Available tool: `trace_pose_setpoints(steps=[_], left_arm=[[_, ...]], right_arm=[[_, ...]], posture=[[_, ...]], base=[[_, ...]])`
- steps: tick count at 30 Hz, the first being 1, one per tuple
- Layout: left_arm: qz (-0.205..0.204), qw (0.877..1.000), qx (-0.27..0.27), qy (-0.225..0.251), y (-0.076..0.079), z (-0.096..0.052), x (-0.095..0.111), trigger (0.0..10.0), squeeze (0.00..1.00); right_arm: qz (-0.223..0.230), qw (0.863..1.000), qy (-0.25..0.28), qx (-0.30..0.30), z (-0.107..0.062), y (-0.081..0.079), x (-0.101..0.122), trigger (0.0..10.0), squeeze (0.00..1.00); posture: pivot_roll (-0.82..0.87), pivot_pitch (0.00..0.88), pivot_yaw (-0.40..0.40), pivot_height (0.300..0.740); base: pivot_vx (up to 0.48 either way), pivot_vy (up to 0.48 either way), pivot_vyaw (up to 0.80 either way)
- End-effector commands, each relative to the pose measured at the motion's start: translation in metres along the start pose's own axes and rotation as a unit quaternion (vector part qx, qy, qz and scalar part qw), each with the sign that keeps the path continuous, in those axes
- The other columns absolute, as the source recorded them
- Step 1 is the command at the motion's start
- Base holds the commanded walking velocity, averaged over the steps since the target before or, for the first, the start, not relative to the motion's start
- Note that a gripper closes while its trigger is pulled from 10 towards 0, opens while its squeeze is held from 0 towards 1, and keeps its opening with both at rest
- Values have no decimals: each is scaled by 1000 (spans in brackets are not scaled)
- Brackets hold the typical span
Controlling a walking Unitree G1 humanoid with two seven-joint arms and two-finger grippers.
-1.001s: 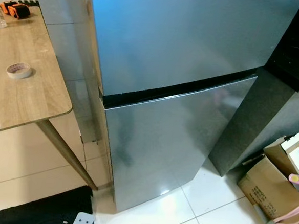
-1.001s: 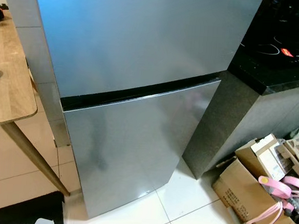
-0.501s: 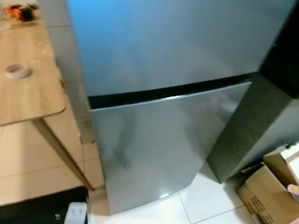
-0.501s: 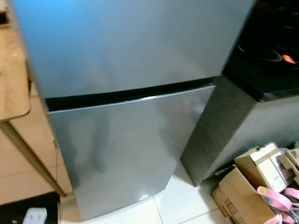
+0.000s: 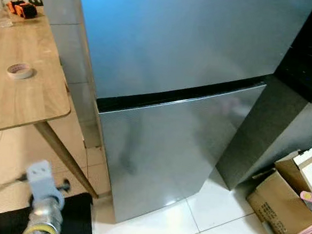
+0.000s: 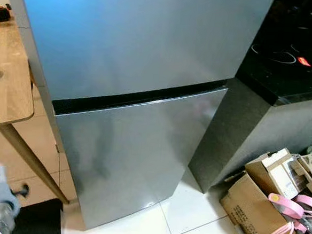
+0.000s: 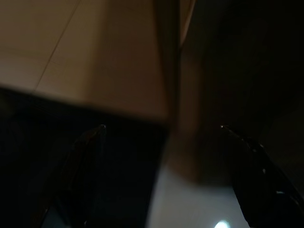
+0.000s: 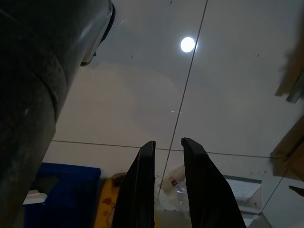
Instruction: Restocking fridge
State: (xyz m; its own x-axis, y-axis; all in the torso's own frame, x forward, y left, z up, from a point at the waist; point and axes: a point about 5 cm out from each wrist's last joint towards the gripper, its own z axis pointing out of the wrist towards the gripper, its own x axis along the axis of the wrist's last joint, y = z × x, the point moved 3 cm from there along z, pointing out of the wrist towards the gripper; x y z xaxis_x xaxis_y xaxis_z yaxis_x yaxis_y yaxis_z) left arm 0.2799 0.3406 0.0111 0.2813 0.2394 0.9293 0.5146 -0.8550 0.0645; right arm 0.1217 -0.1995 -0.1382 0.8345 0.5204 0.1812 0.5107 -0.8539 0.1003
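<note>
From my head, looking down, the fridge (image 5: pixel 184 97) stands straight in front of me, both steel doors closed, a black seam (image 5: pixel 181 94) running between the upper door and the lower one. To the fridge's left is a wooden counter (image 5: pixel 23 94) carrying a roll of tape (image 5: pixel 19 71); to its right a dark cabinet with a black cooktop (image 6: pixel 294 57), and on the floor by that cabinet a cardboard box (image 6: pixel 257 202) trailing pink straps. My left arm (image 5: pixel 42 200) shows low, to the left of the fridge.

Along my left hand (image 7: pixel 161 137), the picture is dark and blurred: two fingers (image 7: pixel 83 161) spread wide apart with nothing between them, aimed at the floor by the fridge's foot.

Along my right hand (image 8: pixel 167 145), the fingers (image 8: pixel 142 185) sit close together with a narrow gap and nothing in it, hanging idle over pale tile away from the fridge.

I judge the door rigid and heavy on its hinge, held by a seal (so it should resist, then give). Its steel face looks smooth and slippery, with no handle I can see. The dark seam is probably the only purchase: I would hook my fingers into it near a free corner, though I cannot tell which side is hinged.
</note>
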Motion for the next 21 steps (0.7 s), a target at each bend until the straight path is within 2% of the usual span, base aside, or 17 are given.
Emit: trace_pose_setpoints(steps=[1,2,3,4,5,6,8,9,10,12,14,15,16,17,18,19,21], left_arm=[[-10,1000,-19,18,2,2,10,10000,1000],[-10,1000,-19,18,2,2,10,10000,1000],[-22,993,-109,38,18,5,27,10000,1000],[-21,985,-162,47,28,5,34,10000,800],[-17,977,-204,57,35,4,41,10000,251],[-15,971,-228,65,39,3,46,10000,0],[-15,968,-239,69,40,2,49,10000,0],[-15,962,-264,75,44,1,53,10000,0],[-25,942,-323,85,51,-4,63,10000,0],[-30,908,-407,97,60,-13,76,10000,0],[-18,886,-452,99,64,-19,80,10000,0],[-18,886,-452,99,64,-19,80,10000,0],[-12,877,-470,99,65,-22,81,10000,0],[-6,862,-497,101,67,-27,84,10000,0],[6,836,-539,103,70,-36,87,10000,0],[6,836,-539,103,70,-36,87,10000,0],[24,794,-599,102,76,-50,91,10000,0]], right_arm=[[-4,1000,-2,0,0,1,0,10000,0],[-4,1000,-2,0,0,1,0,10000,0],[-6,1000,-3,0,0,1,-1,10000,0],[-7,1000,-3,0,0,1,-1,10000,0],[-8,1000,-4,-1,0,1,-1,10000,0],[-8,1000,-4,-1,0,1,-1,10000,0],[-9,1000,-4,-1,0,1,-2,10000,0],[-9,1000,-4,-1,0,1,-2,10000,0],[-10,1000,-5,-1,0,1,-2,10000,0],[-12,1000,-5,-1,0,1,-2,10000,0],[-12,1000,-5,-1,0,1,-2,10000,0],[-12,1000,-5,-1,0,1,-2,10000,0],[-12,1000,-5,-1,0,1,-2,10000,0],[-12,1000,-5,-1,0,1,-2,10000,0],[-13,1000,-5,-1,0,1,-2,10000,0],[-13,1000,-5,-1,0,1,-2,10000,0],[-13,1000,-5,0,0,1,-2,10000,0]], posture=[[17,0,-56,740],[17,0,-56,740],[17,0,-60,740],[17,0,-60,740],[17,0,-60,740],[18,0,-61,740],[18,0,-61,740],[21,0,-63,740],[21,0,-63,740],[23,0,-64,740],[23,0,-64,740],[23,0,-64,740],[23,0,-64,740],[25,0,-64,740],[25,0,-64,740],[25,0,-64,740],[26,0,-62,740]], base=[[0,0,0],[0,0,0],[0,0,0],[0,0,0],[0,0,0],[0,0,0],[0,0,0],[0,0,0],[0,0,0],[0,0,0],[0,0,0],[0,0,0],[0,0,0],[0,0,0],[0,0,0],[0,0,0],[0,0,0]])
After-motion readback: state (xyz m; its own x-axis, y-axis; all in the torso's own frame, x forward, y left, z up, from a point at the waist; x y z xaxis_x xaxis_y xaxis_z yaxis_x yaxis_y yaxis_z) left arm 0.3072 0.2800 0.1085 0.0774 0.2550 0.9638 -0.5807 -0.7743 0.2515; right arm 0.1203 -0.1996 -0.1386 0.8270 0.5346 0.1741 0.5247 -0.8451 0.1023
